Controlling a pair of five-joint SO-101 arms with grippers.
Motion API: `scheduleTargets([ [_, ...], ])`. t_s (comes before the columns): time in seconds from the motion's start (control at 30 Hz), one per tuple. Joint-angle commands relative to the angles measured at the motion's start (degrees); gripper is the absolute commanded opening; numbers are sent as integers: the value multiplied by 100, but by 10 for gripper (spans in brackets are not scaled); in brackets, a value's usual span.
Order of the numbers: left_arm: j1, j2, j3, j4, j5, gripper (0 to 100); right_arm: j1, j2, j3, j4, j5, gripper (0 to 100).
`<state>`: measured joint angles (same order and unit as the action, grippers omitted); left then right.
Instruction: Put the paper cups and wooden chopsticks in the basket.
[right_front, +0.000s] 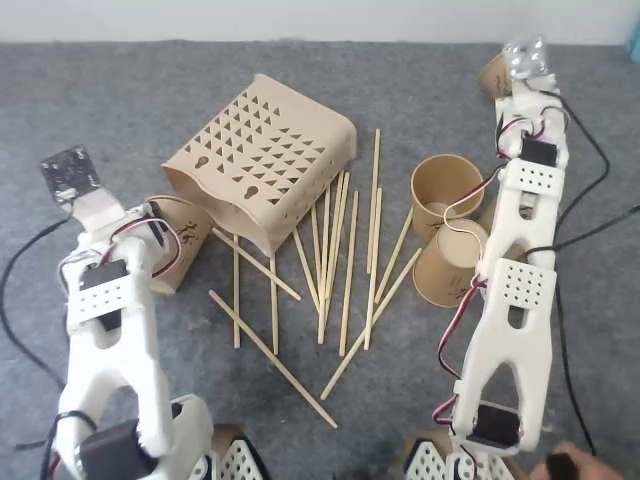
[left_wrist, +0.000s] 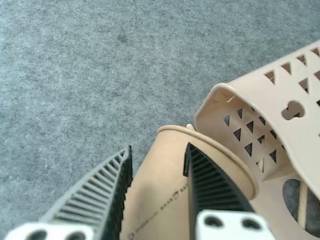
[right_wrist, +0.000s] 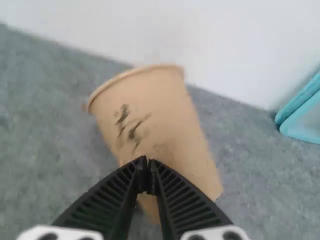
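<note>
The perforated tan basket (right_front: 262, 155) lies tipped on its side at the middle back. My left gripper (left_wrist: 159, 150) is part open over a paper cup (left_wrist: 160, 200), right beside the basket's (left_wrist: 260, 115) edge. In the high view that cup (right_front: 185, 245) sits left of the basket. Several wooden chopsticks (right_front: 347, 262) lie scattered on the carpet in front of the basket. Two paper cups (right_front: 445, 190) (right_front: 448, 265) rest by the right arm. My right gripper (right_wrist: 147, 162) is shut, its tips against another cup (right_wrist: 150, 125) lying on its side at the far right back (right_front: 494, 72).
Grey carpet (right_front: 120, 100) covers the table. A white wall and a blue-edged object (right_wrist: 300, 115) stand behind the far cup. Cables (right_front: 590, 210) trail beside the right arm. Open carpet lies at the back left.
</note>
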<state>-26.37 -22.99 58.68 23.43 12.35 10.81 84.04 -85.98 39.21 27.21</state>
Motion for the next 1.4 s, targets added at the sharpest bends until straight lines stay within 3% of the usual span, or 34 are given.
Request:
scheduleTargets([
  [0.0,105,62,-110,-70,0,163,40,-180,-211,708,308,9],
  [0.23,105,62,-110,-70,-9,163,-365,-356,-1046,3152,800,9],
  [0.37,97,62,-110,-70,-9,163,-295,-1007,-1011,3574,791,9],
  [0.63,97,62,-110,-70,-9,163,382,-1015,-1002,1516,-1521,8],
  [0.9,97,62,-119,-70,-9,163,110,-444,-598,-330,-1644,8],
  [1.0,97,62,-119,-79,-9,163,-57,-303,-237,-541,-1240,8],
  [1.17,97,62,-84,-211,-9,163,-259,-321,167,418,-422,8],
  [1.37,97,62,-75,-246,-9,163,-268,-664,-554,2703,-281,8],
])
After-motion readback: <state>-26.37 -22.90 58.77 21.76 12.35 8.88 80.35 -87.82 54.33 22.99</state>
